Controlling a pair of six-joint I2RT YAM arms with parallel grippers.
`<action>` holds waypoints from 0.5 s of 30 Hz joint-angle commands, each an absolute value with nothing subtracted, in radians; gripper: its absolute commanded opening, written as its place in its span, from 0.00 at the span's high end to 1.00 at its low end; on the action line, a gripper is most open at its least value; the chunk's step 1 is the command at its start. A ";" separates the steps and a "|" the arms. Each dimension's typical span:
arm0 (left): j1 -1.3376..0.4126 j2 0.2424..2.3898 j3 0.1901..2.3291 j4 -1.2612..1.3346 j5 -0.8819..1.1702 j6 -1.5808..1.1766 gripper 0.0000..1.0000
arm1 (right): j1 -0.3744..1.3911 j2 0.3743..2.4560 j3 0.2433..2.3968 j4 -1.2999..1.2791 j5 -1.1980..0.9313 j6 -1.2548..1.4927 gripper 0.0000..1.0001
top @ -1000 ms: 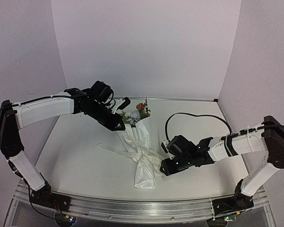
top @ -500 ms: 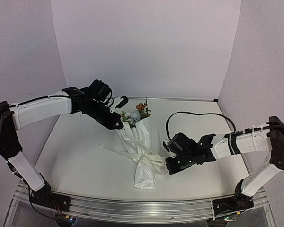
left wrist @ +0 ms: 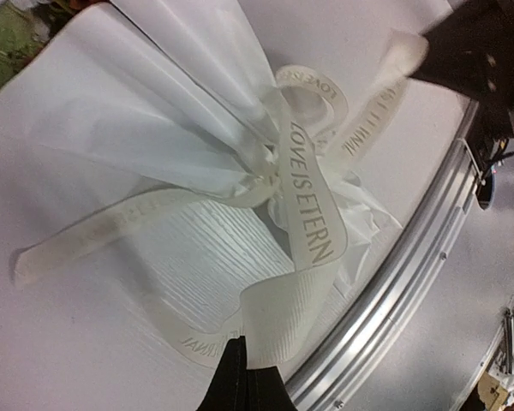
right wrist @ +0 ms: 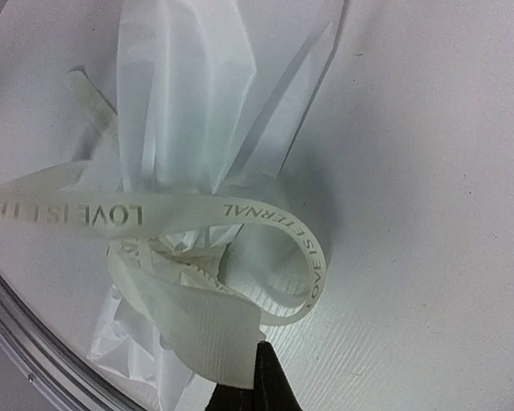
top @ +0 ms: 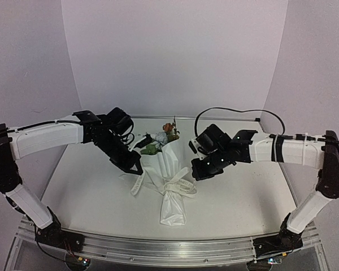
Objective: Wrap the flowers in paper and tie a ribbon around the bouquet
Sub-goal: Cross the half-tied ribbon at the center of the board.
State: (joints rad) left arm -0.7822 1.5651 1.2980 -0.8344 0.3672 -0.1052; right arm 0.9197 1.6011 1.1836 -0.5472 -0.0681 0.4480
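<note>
Printed in dark capitals along the ribbon [right wrist: 197, 210], seen from the right wrist: LOVE IS ETERNAL, upside down here, with a repeat running off the left edge. Same words from the left wrist, down the broad loop in front of the paper [left wrist: 154, 103], but cut short at LOVE IS ETERN where the band curls under. Fainter lettering on the other tails, too pale or turned over to spell out.

Over to the left gripper [top: 137, 168]: clamped right down, tips pressed together on one ribbon end, just left of the paper. Then the right gripper [top: 199, 172]: closed tight as well, pinching the other end, just right of the paper and raised off the table [top: 90, 186]. Between the two, ribbon looped and crossed around the paper's cinched waist, with one loose tail dangling at the paper's left edge.

At the paper's wide far mouth, the flowers [top: 161, 137]: pale and rust-orange blooms, green leaves. Stems buried inside the wrap, out of sight. From the left wrist, only a green blur of them in the top left corner. Blooms cut off entirely in the right wrist view. Hard to say whether that crossing at the paper's waist counts as a finished knot or just overlapped loops.
</note>
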 commanded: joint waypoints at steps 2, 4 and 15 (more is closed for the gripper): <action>-0.840 1.507 1.272 -0.830 0.586 -0.195 1.00 | 0.828 1.728 1.346 -0.581 -0.235 0.454 1.00; -0.847 1.509 1.273 -0.762 0.691 -0.248 1.00 | 0.803 1.766 1.385 -0.580 -0.276 0.462 1.00; -0.925 1.681 1.250 -0.058 0.823 -0.832 1.00 | 0.719 1.923 1.545 -0.575 -0.479 0.487 1.00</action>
State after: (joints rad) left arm -0.9030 1.6327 1.2684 -0.4727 0.7914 -0.5094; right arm 0.7378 1.8770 1.4813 -0.5754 -0.3712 0.4727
